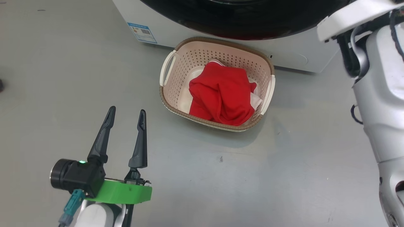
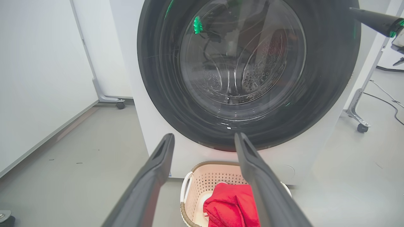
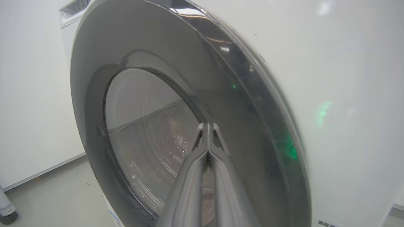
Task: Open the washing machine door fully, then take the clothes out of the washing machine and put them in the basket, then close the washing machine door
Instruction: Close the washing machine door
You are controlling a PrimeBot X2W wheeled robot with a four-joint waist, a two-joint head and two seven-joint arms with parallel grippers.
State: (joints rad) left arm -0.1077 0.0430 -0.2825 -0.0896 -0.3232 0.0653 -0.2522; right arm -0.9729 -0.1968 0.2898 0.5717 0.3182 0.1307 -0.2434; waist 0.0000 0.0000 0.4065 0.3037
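Door: the large round washing machine door with glossy black rim and clear glass bowl (image 3: 252, 104) lies against the white front-loading washing machine (image 3: 347, 78), seemingly shut or almost shut.
Right gripper (image 3: 207, 126): fingers pressed together, empty.
Key relation: the door face lies straight ahead of these tips; contact cannot be told.
Left gripper (image 1: 127, 110): fingers wide, empty, over floor, farther from the door.
Clothes: bright red fabric garments with white pieces (image 1: 221, 94) lie in the cream perforated plastic basket (image 1: 195, 56) below the door.

Left hand (image 1: 127, 110): 2 dark fingers spread wide, pointing forward, low on the left of the head view. Right hand (image 3: 207, 126): 2 fingers pressed together, tips meeting. Right arm (image 1: 378, 104): pale, raised along the right edge
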